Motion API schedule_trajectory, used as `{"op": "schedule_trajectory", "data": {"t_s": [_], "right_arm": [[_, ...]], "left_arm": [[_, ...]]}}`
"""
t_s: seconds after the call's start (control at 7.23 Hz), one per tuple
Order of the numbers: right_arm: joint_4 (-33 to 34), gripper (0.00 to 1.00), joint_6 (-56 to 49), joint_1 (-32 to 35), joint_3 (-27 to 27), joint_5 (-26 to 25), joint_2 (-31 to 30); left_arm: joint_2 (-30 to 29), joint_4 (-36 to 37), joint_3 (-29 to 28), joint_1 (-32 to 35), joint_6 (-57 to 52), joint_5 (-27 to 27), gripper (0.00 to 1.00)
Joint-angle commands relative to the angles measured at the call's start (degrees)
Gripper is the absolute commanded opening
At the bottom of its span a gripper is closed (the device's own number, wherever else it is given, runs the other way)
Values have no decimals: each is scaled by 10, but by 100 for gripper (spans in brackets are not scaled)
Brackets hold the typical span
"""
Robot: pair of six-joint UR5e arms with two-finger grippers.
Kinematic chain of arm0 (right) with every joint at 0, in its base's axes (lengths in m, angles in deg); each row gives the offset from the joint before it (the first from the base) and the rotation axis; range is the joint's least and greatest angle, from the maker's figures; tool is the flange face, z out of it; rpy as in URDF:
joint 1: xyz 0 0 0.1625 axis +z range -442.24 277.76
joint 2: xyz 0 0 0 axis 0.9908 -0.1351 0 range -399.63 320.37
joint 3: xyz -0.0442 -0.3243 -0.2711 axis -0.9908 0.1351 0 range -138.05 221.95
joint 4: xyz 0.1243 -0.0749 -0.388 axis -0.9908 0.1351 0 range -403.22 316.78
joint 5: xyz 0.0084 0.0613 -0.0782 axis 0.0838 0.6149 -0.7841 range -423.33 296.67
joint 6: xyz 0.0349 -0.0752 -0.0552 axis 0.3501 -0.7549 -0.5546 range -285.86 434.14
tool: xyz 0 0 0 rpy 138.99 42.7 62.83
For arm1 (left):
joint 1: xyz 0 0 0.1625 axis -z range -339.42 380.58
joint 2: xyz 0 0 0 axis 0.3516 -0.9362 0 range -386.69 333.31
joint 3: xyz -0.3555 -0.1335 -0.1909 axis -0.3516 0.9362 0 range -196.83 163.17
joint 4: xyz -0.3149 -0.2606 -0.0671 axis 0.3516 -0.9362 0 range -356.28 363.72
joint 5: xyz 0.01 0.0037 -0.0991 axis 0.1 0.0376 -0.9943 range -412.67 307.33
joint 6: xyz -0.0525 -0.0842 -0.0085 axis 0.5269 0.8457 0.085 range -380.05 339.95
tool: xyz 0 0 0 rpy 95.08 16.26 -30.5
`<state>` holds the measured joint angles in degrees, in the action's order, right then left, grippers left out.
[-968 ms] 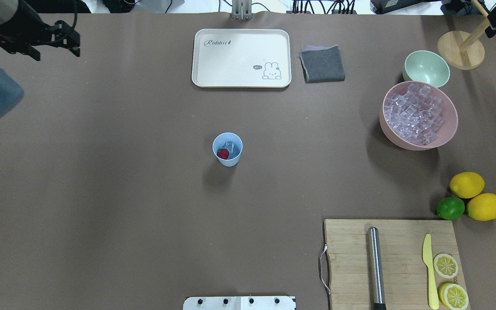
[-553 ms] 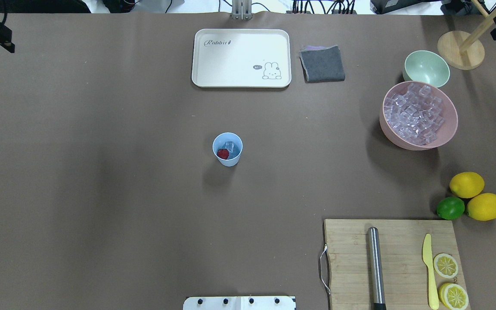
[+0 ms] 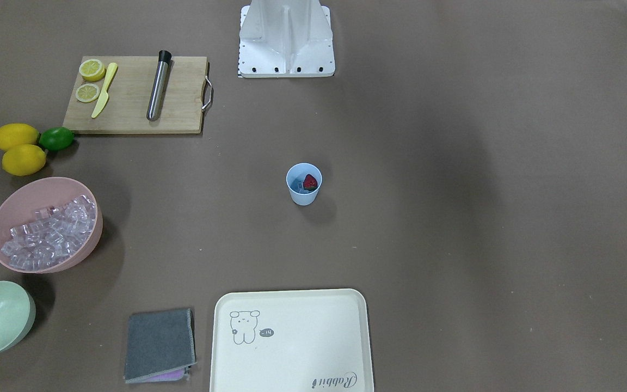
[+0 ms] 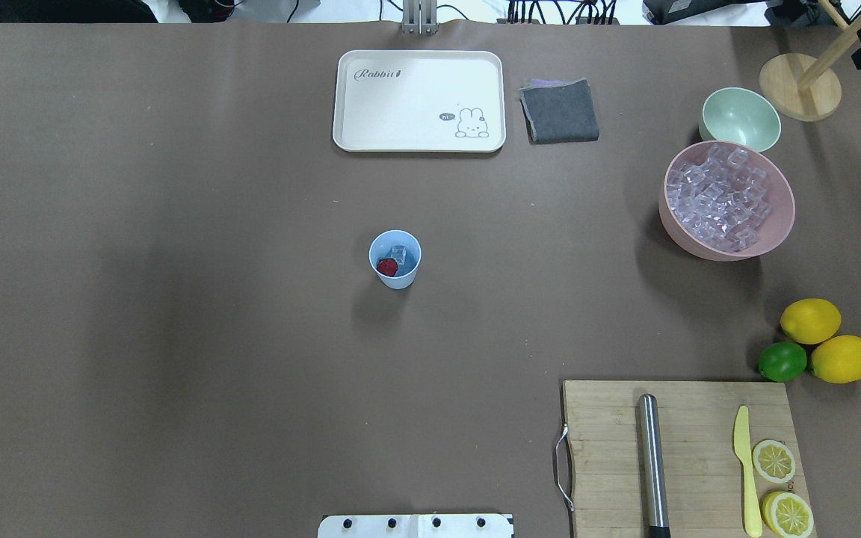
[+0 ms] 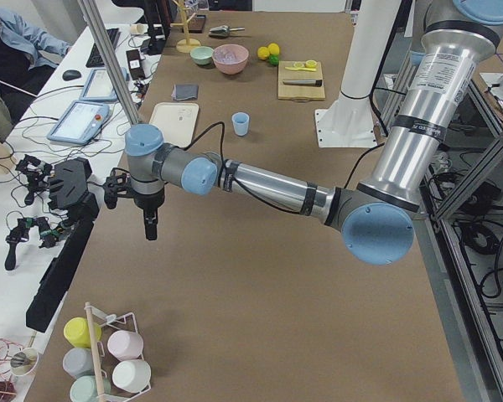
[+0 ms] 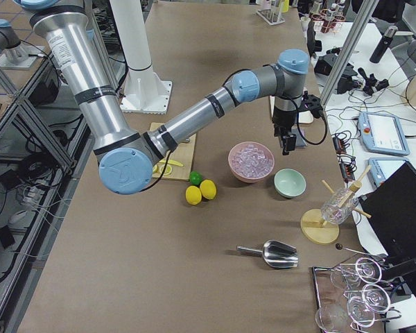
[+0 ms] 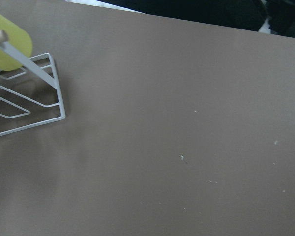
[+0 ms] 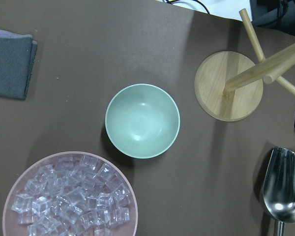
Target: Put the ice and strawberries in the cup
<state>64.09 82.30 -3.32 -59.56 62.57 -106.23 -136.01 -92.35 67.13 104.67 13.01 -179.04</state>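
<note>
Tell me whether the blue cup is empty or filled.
Not empty: the cup stands upright, holding a red strawberry and clear ice.

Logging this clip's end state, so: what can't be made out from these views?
- How much ice lies in the cup: too small in both table views, and the strawberry hides part.
- Whether the left gripper is open: shown only in the exterior left view, small.
- The scoop handle: cut off by the right wrist view's bottom edge.
</note>
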Motion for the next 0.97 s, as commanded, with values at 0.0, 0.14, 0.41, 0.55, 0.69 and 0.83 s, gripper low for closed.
{"op": "schedule_trajectory", "data": {"t_s": [0.0, 0.14, 0.41, 0.55, 0.69, 0.83], "right_arm": [[-3, 99, -1, 0, -13, 0, -12], [-24, 99, -2, 0, -14, 0, -21], [-99, 94, 0, -5, -14, 3, -29], [-102, 96, -1, -6, -11, 7, -30], [-103, 98, 4, -16, -17, 10, -30], [-103, 98, 18, -20, -23, 25, -35]], "left_arm": [[1, -17, -31, 33, 2, 5, 97], [-3, -28, -66, 50, -2, 6, 97], [-8, -54, -99, 57, -4, 5, 97], [-8, -54, -100, 57, -17, 4, 97], [-8, -50, -100, 61, -43, 1, 97], [-8, -49, -96, 61, -44, 0, 97]]}}
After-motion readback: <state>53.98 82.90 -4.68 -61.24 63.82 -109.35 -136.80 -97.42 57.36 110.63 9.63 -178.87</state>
